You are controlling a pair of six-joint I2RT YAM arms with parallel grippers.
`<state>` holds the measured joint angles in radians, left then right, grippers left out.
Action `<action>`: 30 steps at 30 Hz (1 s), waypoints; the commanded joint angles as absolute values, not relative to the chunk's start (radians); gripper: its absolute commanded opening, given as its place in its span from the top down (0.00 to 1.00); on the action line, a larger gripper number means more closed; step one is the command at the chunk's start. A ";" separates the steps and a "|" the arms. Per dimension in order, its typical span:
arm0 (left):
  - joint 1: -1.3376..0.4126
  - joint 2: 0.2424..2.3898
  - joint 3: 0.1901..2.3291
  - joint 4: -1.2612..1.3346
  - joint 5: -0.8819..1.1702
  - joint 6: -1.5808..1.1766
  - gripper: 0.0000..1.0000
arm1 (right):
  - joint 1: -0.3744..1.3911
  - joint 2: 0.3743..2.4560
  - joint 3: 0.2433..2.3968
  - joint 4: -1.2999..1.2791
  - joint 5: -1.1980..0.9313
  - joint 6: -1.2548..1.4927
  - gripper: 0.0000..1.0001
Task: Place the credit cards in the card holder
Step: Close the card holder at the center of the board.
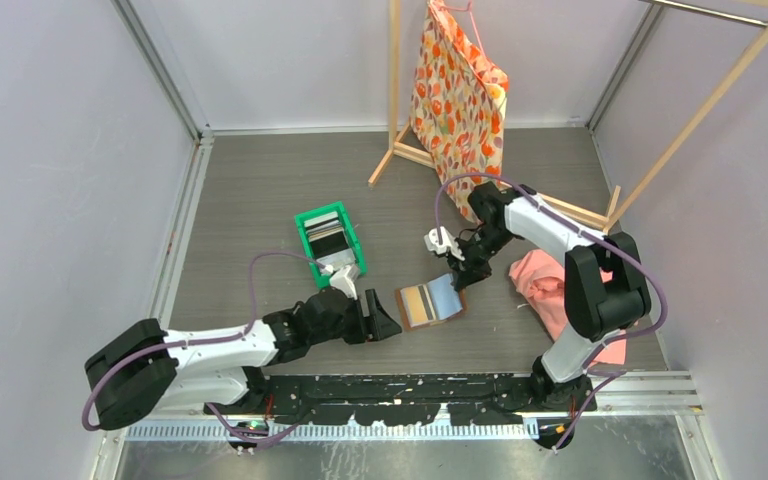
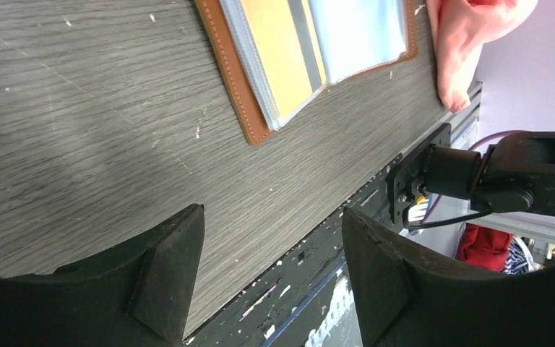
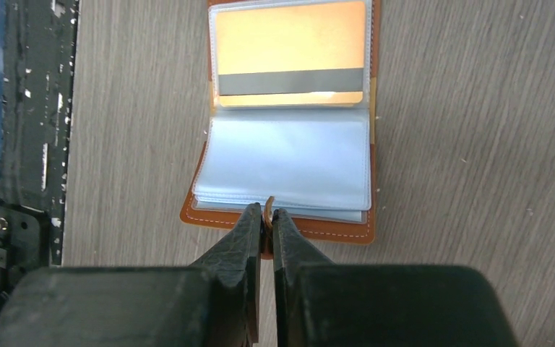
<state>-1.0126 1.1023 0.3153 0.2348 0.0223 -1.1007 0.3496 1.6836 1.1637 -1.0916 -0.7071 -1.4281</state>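
1. Centre of the top view, flat on the surface point(image 1: 260, 200): card holder point(image 1: 430, 303), spread open, gold credit card point(image 3: 291, 50) in one sleeve.
2. Right end effector point(image 3: 267, 212): clenched on the card holder's right-edge tab.
3. Left end effector point(image 2: 273, 215): released, empty, just left of the card holder.

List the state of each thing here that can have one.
card holder, open, lying flat.
gold card, sleeved inside the card holder.
left hand, open and empty.
right hand, shut on the card holder's edge tab.
green bin, upright, cards stacked inside.
pink cloth, crumpled.
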 commanded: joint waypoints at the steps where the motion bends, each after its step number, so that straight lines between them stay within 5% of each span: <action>1: -1.025 1.122 0.327 0.229 -0.033 -1.122 0.27 | 0.354 1.636 1.139 -1.124 -0.762 -1.414 0.99; 21: -1.066 1.360 0.444 0.218 -0.174 -1.151 0.20 | 0.399 1.639 1.062 -1.095 -0.661 -1.398 0.99; 30: -1.066 1.562 0.434 0.437 -0.111 -1.241 0.20 | 0.402 1.699 1.067 -1.084 -0.596 -1.371 0.99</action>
<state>-1.0611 1.4689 0.4694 0.4026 -0.1265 -1.2179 0.3965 1.6699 1.0592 -1.0927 -0.6331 -1.3937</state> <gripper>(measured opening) 0.798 0.108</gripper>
